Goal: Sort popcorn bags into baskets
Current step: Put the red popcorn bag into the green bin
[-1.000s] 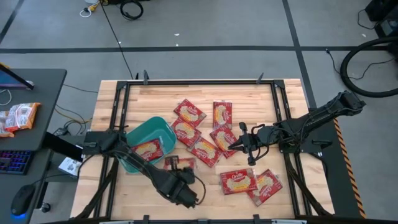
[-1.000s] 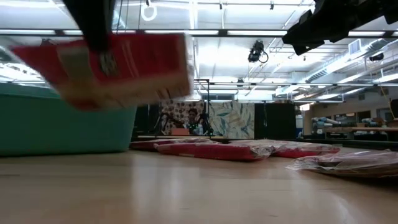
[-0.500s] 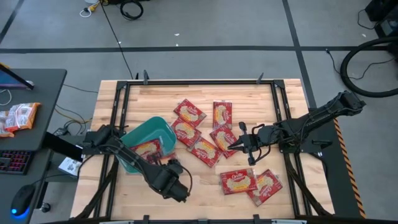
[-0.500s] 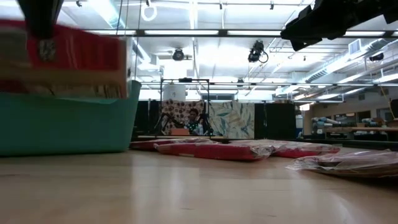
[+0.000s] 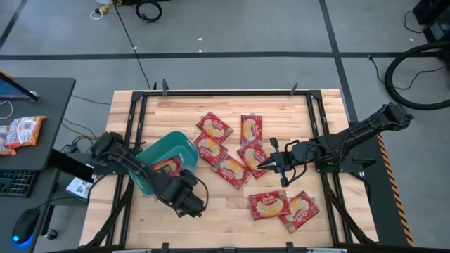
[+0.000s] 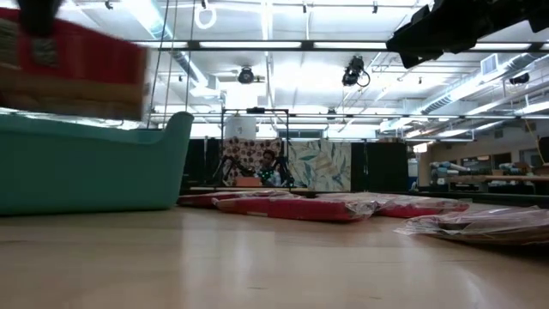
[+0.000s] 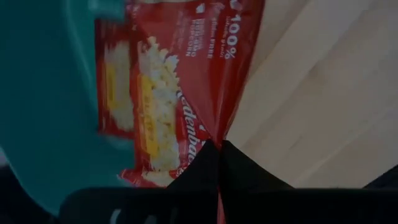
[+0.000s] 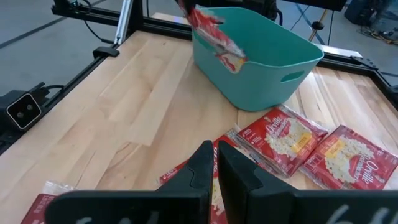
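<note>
The teal basket [image 5: 184, 140] stands at the table's left and holds one popcorn bag [image 5: 166, 169]. My left gripper [image 5: 180, 184] is at the basket's near right corner, shut on another red popcorn bag [image 7: 186, 81]. This bag also shows above the basket's rim in the low view [image 6: 73, 64] and in the right wrist view [image 8: 214, 34]. Several more bags [image 5: 232, 170] lie flat on the table's middle and near right. My right gripper [image 5: 264, 165] is shut and empty, hovering above those bags. My left gripper pinches the popcorn bag by its edge [image 7: 211, 130] between the two fingers. The fingers come from above, pointing down. The bag hangs below them, lifted clear of the table, part of it over the basket's rim [image 7: 56, 124] and part over the wood.
Black frame rails [image 5: 137, 119] run along the table's left and right sides. Two bags [image 5: 281, 207] lie near the front right. Bare wood [image 5: 225, 218] shows at the near middle. A desk [image 5: 28, 133] with a keyboard stands left of the table.
My left gripper has carried the bag toward the table's left and far edges, from the wood near the front to the basket's near right corner. In the low view the bag has gone left and a little up, now above the basket's rim.
</note>
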Robot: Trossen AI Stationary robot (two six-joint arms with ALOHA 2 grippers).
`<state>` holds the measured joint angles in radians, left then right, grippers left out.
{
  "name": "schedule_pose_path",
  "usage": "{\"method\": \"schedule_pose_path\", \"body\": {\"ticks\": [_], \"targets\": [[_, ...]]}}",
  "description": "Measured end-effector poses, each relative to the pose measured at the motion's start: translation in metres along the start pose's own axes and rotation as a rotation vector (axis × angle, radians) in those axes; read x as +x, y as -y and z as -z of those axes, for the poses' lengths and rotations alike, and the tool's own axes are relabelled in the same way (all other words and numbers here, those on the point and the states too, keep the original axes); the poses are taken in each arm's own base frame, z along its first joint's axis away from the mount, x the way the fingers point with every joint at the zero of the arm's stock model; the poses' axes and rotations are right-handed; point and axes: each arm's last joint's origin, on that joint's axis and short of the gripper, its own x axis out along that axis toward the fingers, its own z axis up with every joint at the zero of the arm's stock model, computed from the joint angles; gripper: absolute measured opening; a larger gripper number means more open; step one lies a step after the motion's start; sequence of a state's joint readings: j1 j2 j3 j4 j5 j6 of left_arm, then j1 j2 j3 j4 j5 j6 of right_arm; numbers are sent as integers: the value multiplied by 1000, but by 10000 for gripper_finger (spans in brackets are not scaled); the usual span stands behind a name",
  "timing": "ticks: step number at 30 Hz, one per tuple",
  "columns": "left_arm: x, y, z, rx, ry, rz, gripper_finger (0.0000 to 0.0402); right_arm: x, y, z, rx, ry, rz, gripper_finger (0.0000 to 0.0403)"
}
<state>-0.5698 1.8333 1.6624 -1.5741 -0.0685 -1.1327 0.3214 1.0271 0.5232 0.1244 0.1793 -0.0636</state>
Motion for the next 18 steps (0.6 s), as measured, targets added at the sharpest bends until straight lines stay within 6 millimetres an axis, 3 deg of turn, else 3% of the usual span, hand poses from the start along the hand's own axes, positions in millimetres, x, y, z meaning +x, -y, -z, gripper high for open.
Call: {"method": "schedule_pose_path", "body": {"ticks": [8, 18], "targets": [[13, -27, 7, -102, -8, -55, 0, 0, 0, -1, 2, 14, -18, 27], [60, -52, -9, -162, -83, -212, 3, 0, 0, -2, 3, 18, -18, 27]]}}
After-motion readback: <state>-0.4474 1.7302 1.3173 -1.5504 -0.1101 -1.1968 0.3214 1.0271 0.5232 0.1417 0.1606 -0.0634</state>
